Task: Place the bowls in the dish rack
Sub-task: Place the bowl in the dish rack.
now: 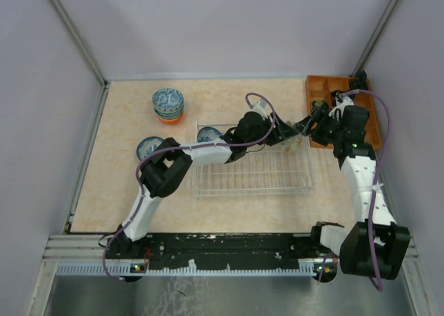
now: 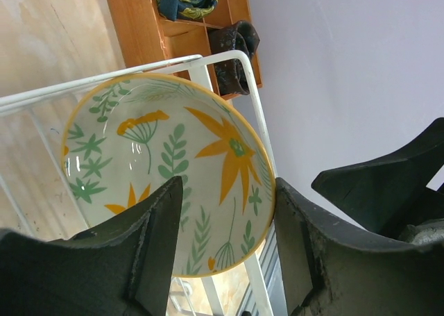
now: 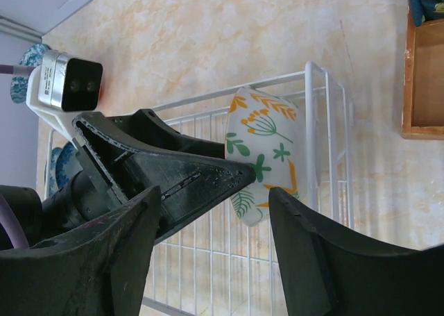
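You are early in the job. Seen from above, the dish rack point(image 1: 243, 184) holds two bowls: a blue bowl point(image 1: 208, 134) in its 11 o'clock corner and the flowered bowl point(image 2: 166, 163) standing on edge in its 1 o'clock corner. Left to load are the stack of bowls point(image 1: 168, 104) out at 10 o'clock from the rack, an orange one at its bottom, and a lone bowl point(image 1: 148, 148) on the table point(image 1: 118, 191) just beside the rack's 9 o'clock side.

Your left claw point(image 2: 227, 191) is at the flowered bowl, jaws parted to either side of its lower rim; whether they pinch it or stand just free of it I cannot tell from these views. Your right claw point(image 3: 215, 198) hovers close by, off the rack's 2 o'clock corner, part open with nothing between its fingers.

Only the overhead view gives you the count of bowls, yet there the two arms mostly hide the flowered bowl. The left wrist view shows its inside face, green leaves and orange flowers, turned towards the claw. The right wrist view shows it side-on, just inside the rack's end wall, with one left finger tip touching it, and the orange tray point(image 3: 423, 80) just beyond that wall
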Controlling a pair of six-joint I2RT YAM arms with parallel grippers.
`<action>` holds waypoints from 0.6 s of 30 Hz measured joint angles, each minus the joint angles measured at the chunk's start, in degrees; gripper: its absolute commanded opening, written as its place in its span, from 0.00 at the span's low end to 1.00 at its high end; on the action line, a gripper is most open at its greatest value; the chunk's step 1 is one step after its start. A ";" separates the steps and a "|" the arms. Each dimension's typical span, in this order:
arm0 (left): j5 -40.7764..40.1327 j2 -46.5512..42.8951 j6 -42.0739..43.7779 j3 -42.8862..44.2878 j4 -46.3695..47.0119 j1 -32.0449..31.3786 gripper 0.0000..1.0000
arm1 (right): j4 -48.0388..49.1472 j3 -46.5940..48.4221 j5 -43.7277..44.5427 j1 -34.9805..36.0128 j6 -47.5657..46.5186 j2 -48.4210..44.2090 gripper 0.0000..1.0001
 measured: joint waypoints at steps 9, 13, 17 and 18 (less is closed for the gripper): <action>-0.02 0.00 0.50 0.00 -0.74 0.26 0.77 | 0.72 -0.61 -0.02 0.00 0.35 0.00 0.64; -0.02 0.00 0.85 -0.17 -0.57 0.42 0.88 | 0.85 -0.68 -0.04 0.00 0.39 0.00 0.64; -0.02 0.00 1.25 -1.44 0.63 0.42 0.94 | 0.83 -0.68 -0.04 0.00 0.42 0.00 0.64; 0.02 0.00 1.27 -1.70 0.94 0.42 0.94 | 0.83 -0.68 -0.04 0.00 0.42 0.00 0.64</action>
